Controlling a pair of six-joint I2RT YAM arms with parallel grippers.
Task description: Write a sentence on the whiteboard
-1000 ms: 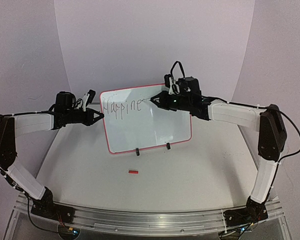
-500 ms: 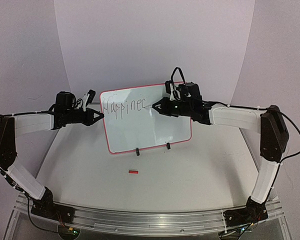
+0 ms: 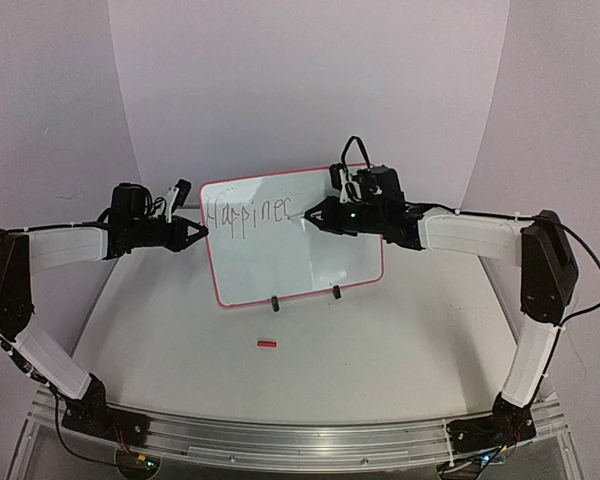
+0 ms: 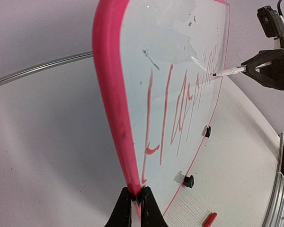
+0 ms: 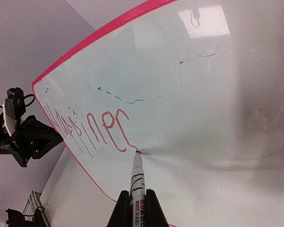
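Currently: right gripper [image 3: 318, 212] clamped shut on a marker [image 5: 136, 182], tip touching the whiteboard [image 3: 300, 265]. Left gripper [image 4: 137, 201] pinched tight on the board's left red edge. Board stands upright mid-table [image 3: 400, 345]; its right half and lower area are blank. The sentence [image 3: 247, 213] so far reads "Happine" plus a curved stroke, along the top left.

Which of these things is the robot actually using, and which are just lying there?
In use: whiteboard, edge clamped by the left gripper; marker in the right gripper; unfinished sentence.
Lying about: red piece on the table, in front of the whiteboard.
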